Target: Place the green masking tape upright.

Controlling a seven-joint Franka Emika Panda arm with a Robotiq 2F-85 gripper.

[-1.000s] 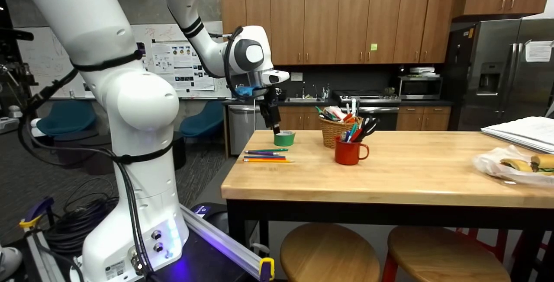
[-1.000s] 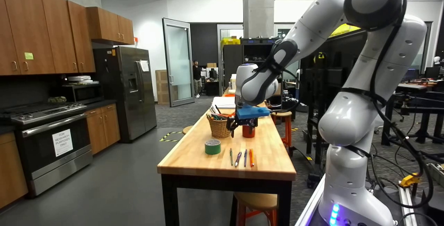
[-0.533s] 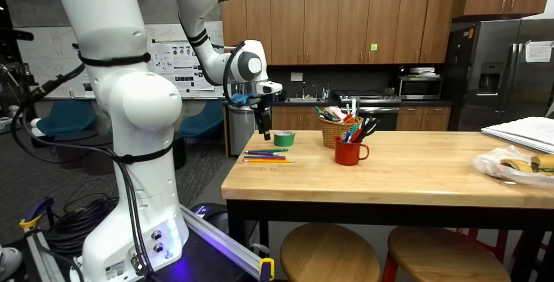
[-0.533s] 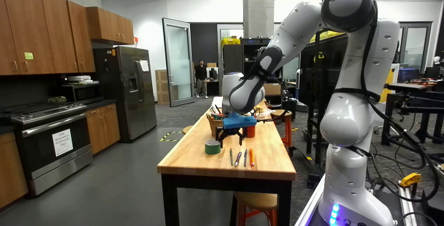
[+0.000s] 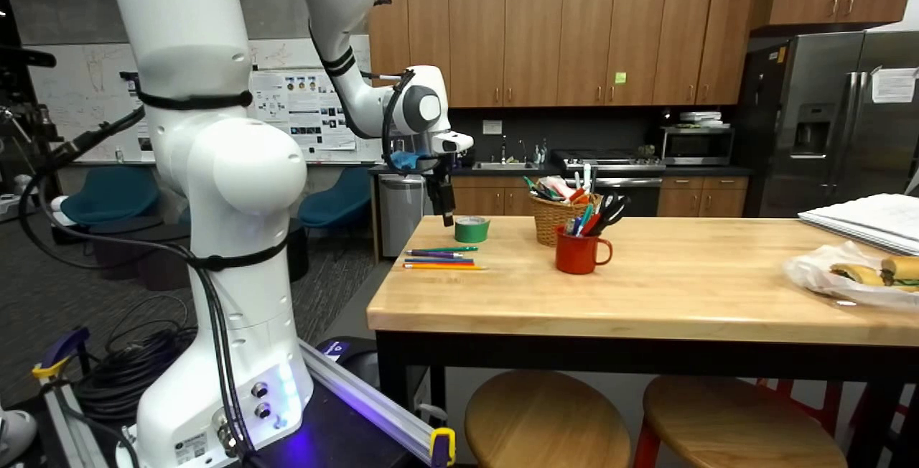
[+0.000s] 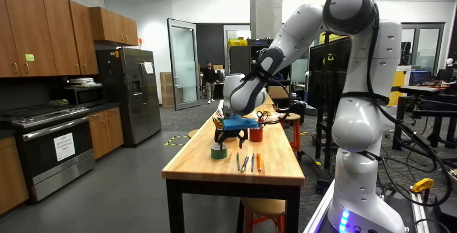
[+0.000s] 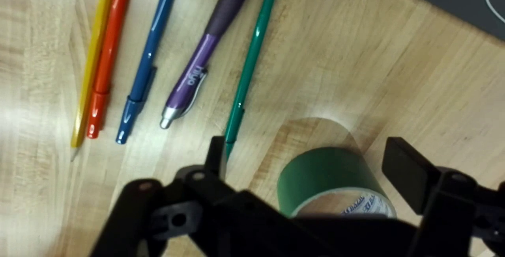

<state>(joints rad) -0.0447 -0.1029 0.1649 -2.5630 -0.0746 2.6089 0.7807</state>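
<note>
The green masking tape [image 5: 472, 230] lies flat on the wooden table near its far left corner in an exterior view, with its hollow centre facing up. It also shows in an exterior view [image 6: 219, 153]. In the wrist view the tape [image 7: 325, 172] sits between my spread fingers, nearer the right one, and the gripper body hides its lower part. My gripper [image 7: 311, 160] is open and empty. It points down above the tape and shows in both exterior views [image 5: 447, 221] [image 6: 231, 144]. No contact with the tape shows in the wrist view.
Several pens and a pencil lie beside the tape, the green pen [image 7: 252, 58] closest. A red mug [image 5: 574, 255] with scissors and pens and a wicker basket [image 5: 548, 220] stand farther along the table. The table edge [image 7: 426, 4] is close to the tape.
My gripper has turned and moved away from the mug and basket toward the table's near end in an exterior view, coming over the tape. The tape has not moved.
</note>
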